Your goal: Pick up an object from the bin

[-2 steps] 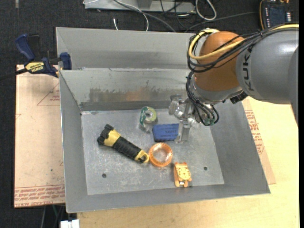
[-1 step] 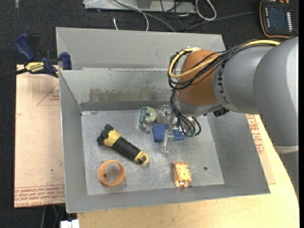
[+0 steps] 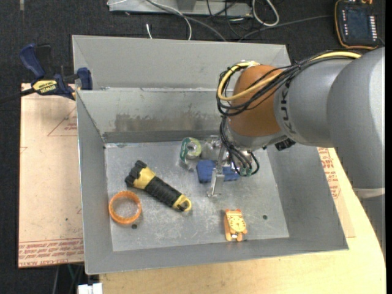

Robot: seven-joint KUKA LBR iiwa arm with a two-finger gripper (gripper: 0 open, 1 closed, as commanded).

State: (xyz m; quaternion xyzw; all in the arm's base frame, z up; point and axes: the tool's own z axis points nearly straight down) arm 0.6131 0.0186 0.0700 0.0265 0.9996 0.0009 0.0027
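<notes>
My gripper (image 3: pixel 214 188) reaches down into the middle of the bin, under the arm's orange cover. A small blue object (image 3: pixel 204 171) lies right at the gripper, with blue showing on both sides of it. Whether the blue object is held or only touched is hidden. Just to the left, near the back wall, sits a pale green and clear roll-like item (image 3: pixel 191 149).
A yellow and black handled tool (image 3: pixel 157 188) lies left of centre. An orange ring (image 3: pixel 125 207) rests at the front left. A small orange and tan block (image 3: pixel 234 225) sits near the front wall. The arm and its cables cover the bin's right rear.
</notes>
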